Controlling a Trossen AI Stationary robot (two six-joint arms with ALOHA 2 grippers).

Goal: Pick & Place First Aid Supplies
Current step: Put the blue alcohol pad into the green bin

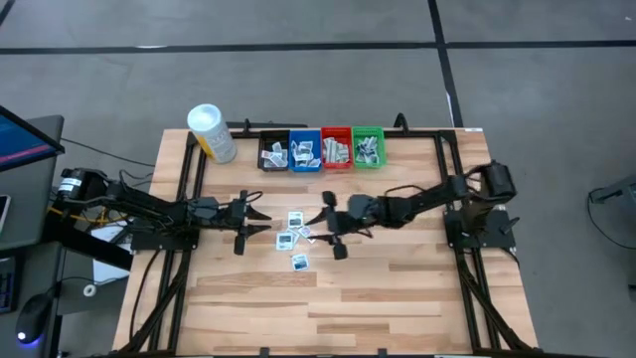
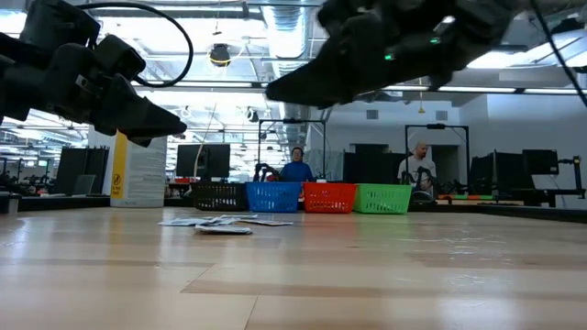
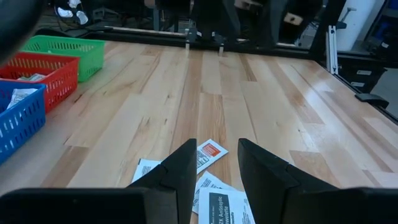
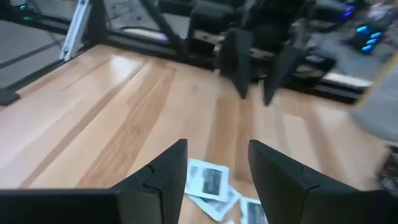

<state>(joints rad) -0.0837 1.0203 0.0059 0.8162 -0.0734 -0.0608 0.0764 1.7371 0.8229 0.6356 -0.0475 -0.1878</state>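
We are hovering the empty, parted right gripper and left gripper beside the small flat white packets mid-table; we should descend vertically, centring one packet between the fingers.

We hold our left gripper and right gripper facing each other mid-table, raised, both fingers parted, empty.
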